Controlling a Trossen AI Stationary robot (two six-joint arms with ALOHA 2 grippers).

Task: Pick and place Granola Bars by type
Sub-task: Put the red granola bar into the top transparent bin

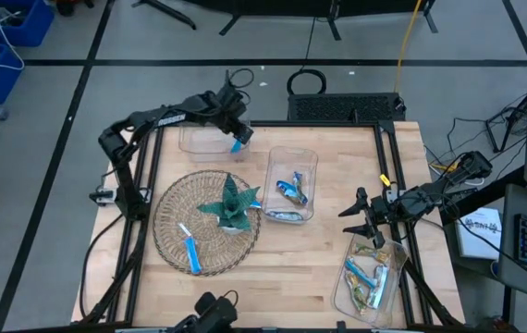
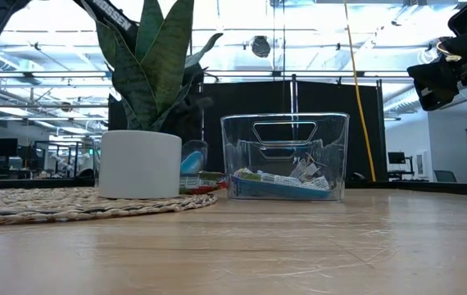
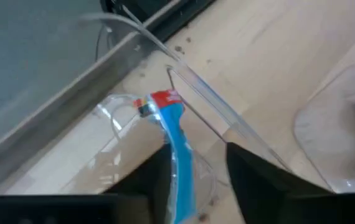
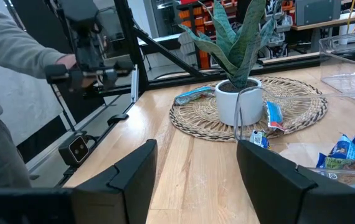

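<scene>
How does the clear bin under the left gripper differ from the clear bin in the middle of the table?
The far-left bin looks empty apart from the blue bar at the left gripper; the middle bin holds several wrapped bars. The far-left bin lies along the table's far edge, lengthwise left to right; the middle bin runs front to back, beside the woven mat. Both are clear, rounded-corner plastic bins standing upright.

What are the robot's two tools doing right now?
Left tool: over the clear bin, fingers around a blue bar; gripped or let go, can't tell.
Right tool: open, empty.
</scene>
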